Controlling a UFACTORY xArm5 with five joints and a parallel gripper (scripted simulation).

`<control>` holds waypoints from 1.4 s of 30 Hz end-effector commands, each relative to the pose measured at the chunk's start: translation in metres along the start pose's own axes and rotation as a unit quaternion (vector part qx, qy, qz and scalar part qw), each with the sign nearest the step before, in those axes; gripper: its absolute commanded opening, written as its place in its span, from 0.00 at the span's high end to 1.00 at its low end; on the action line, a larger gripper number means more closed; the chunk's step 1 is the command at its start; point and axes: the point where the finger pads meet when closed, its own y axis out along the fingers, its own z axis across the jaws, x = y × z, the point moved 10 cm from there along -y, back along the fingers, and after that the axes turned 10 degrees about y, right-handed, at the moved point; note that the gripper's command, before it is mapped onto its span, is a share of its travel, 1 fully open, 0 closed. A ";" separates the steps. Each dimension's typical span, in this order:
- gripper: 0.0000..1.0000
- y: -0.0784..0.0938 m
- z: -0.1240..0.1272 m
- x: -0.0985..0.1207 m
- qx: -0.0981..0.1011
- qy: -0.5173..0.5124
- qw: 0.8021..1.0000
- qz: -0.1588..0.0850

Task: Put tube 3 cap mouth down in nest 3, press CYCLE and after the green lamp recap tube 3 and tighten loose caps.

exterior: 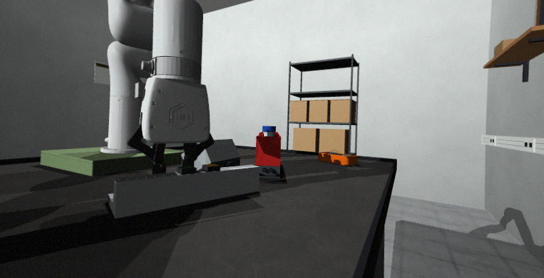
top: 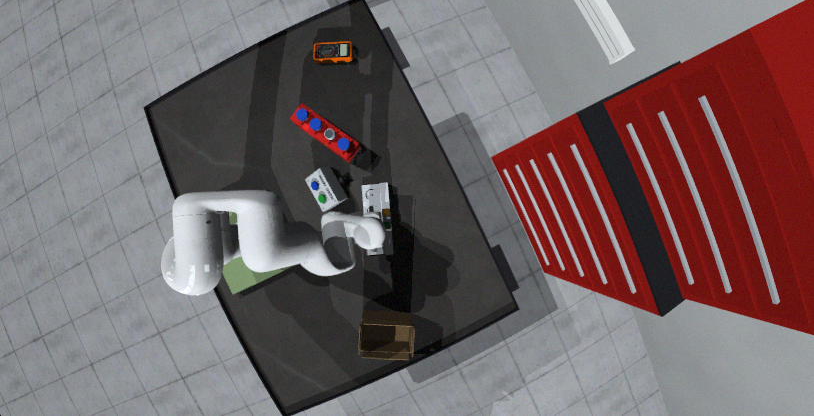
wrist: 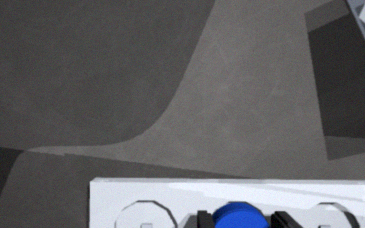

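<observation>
My gripper (wrist: 240, 220) is shut on a blue cap (wrist: 239, 216), with one dark finger at each side of it. It holds the cap low over the white cap tray (wrist: 240, 200), with an empty nest (wrist: 145, 216) to one side and another nest (wrist: 332, 214) to the other. In the side view the fingers (exterior: 173, 166) reach down behind the tray's front wall (exterior: 182, 190), and the cap is hidden there. On the red decapping station (top: 327, 131), tube 3 (top: 329, 134) stands open. The other three tubes carry blue caps (top: 315, 123).
The key housing (top: 325, 188), with a blue key (top: 314, 185) and a green key (top: 322, 198), stands between the station and the tray. An orange multimeter (top: 332, 51) lies at the far end of the table. A cardboard box (top: 387, 333) sits at the near end.
</observation>
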 end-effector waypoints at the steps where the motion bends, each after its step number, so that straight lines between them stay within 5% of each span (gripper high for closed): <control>1: 1.00 0.001 0.000 0.001 0.002 0.000 1.000 -0.001; 6: 1.00 0.001 0.000 0.001 0.002 0.000 1.000 -0.001; 7: 0.54 0.001 0.000 0.001 0.002 0.000 1.000 -0.001; 21: 0.54 0.001 0.000 0.001 0.002 0.000 1.000 -0.001; 42: 0.54 -0.089 -0.001 0.001 0.002 0.000 1.000 -0.001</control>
